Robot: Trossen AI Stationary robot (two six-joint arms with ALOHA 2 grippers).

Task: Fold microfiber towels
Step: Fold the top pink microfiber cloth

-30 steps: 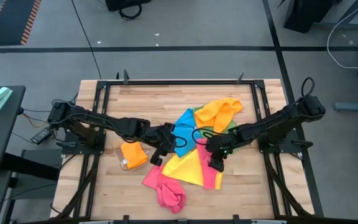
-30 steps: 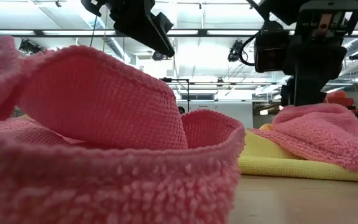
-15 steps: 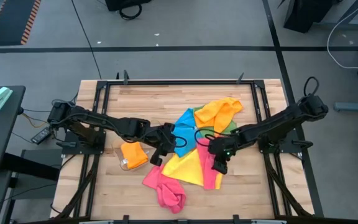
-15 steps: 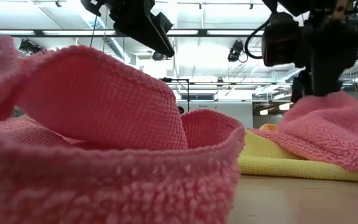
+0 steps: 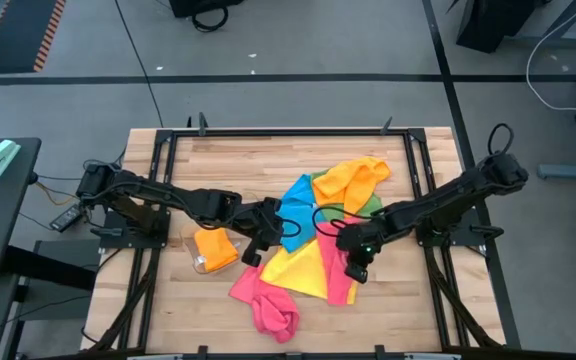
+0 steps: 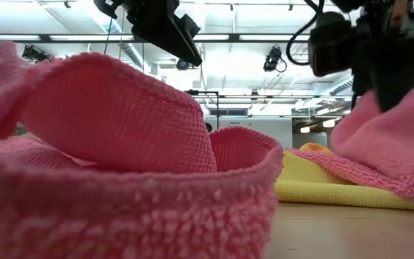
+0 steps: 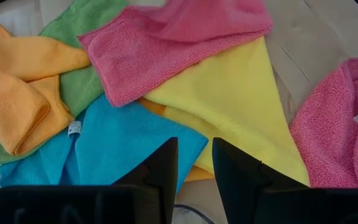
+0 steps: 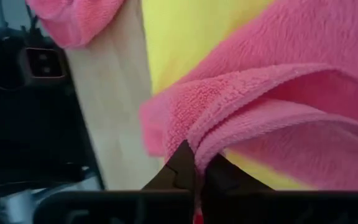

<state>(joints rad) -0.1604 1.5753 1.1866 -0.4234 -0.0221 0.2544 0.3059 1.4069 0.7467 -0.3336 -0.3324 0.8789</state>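
The right gripper (image 5: 357, 272) was pinched shut on the edge of a pink towel (image 5: 343, 275), the fold of cloth caught between its fingertips (image 8: 188, 163), near the table's middle. The cloth looked light, soft and limp; I judged it would sag and drag whatever it touched, so a corner or hem seemed the best place to hold it. It lay partly over a yellow towel (image 5: 298, 268), which might have come along with it. Past that sat a blue towel (image 5: 298, 198), a green one (image 7: 82, 46) and an orange one (image 5: 353, 180), all overlapping in one heap. The left gripper (image 5: 251, 252) hung over the heap's edge, jaws a little apart and holding nothing. A second pink towel (image 5: 268, 308) lay bunched nearer the front edge. A folded orange cloth (image 5: 214, 246) rested in a clear tray (image 5: 190, 240) on the table (image 5: 218, 160).
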